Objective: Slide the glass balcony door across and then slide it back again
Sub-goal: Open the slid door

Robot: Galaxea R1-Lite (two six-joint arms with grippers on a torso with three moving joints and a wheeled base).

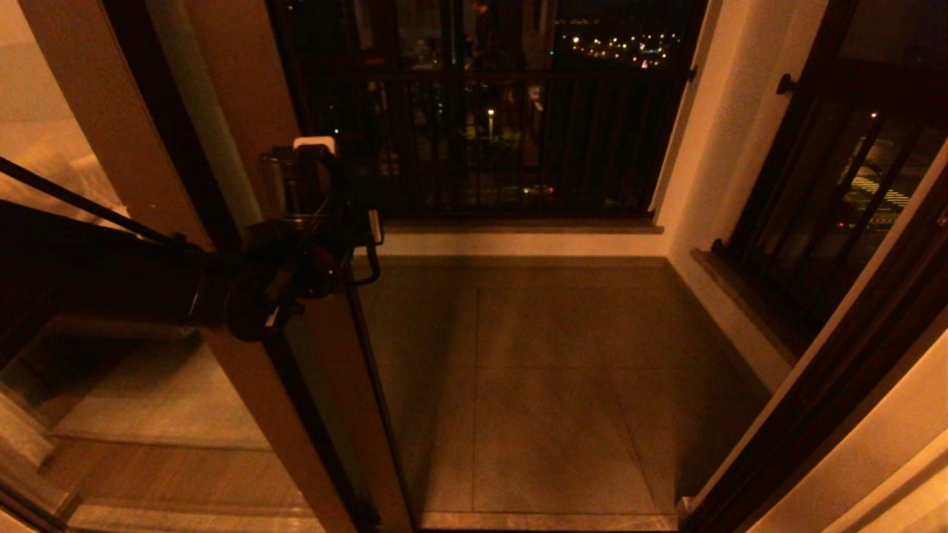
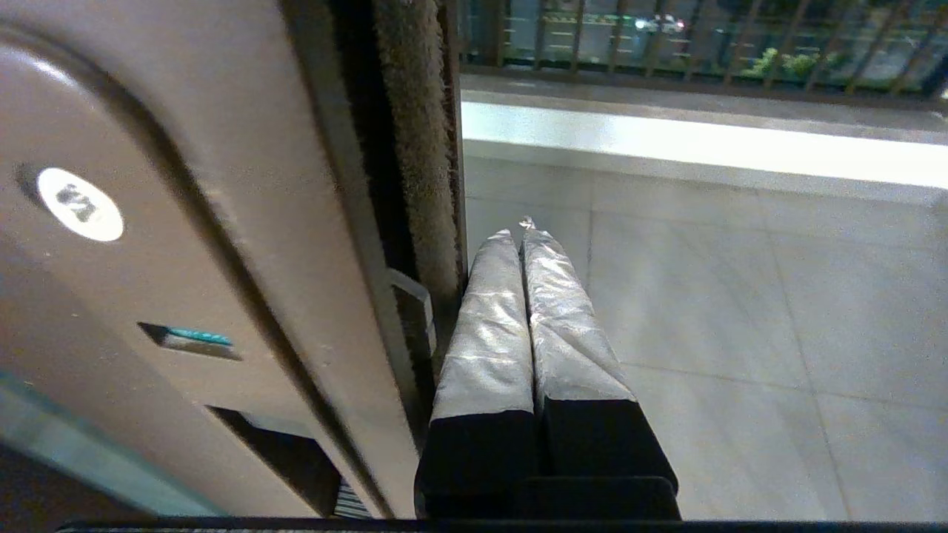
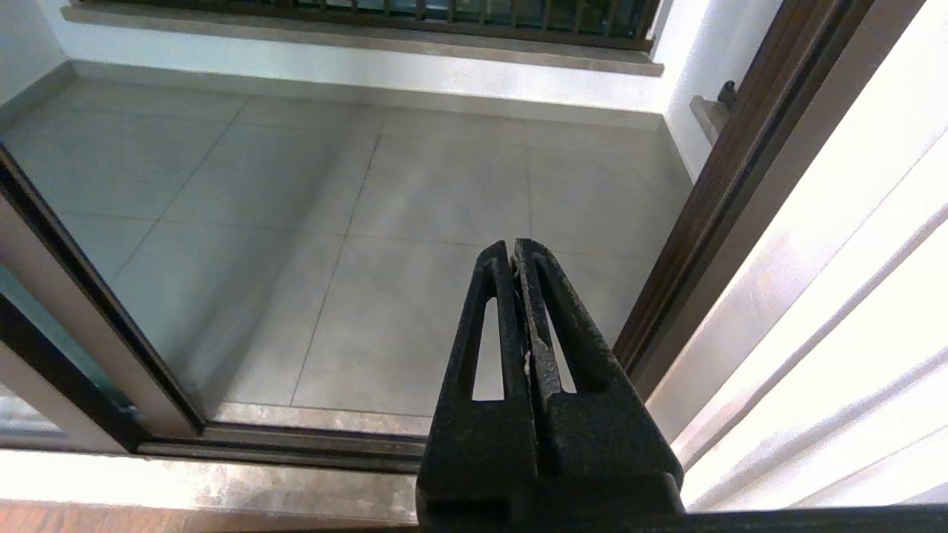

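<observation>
The glass balcony door [image 1: 148, 185] stands at the left of the doorway, its dark brown stile slanting down the head view; no lettered band shows. My left gripper [image 1: 300, 185] reaches to the stile's free edge at about mid height. In the left wrist view the left gripper [image 2: 521, 231] is shut, its silver-wrapped fingers [image 2: 489, 333] lying alongside the brush seal [image 2: 415, 133] of the door edge, with nothing between them. An oval lock plate [image 2: 78, 203] sits on the stile face. My right gripper [image 3: 516, 244] is shut and hangs low before the threshold, out of the head view.
The doorway gives onto a tiled balcony floor [image 1: 548, 370] with a dark railing [image 1: 489, 133] and low sill behind. The right door jamb [image 1: 837, 370] slants along the right. A floor track [image 3: 296, 444] crosses the threshold, and the door's lower stile [image 3: 81, 326] meets it.
</observation>
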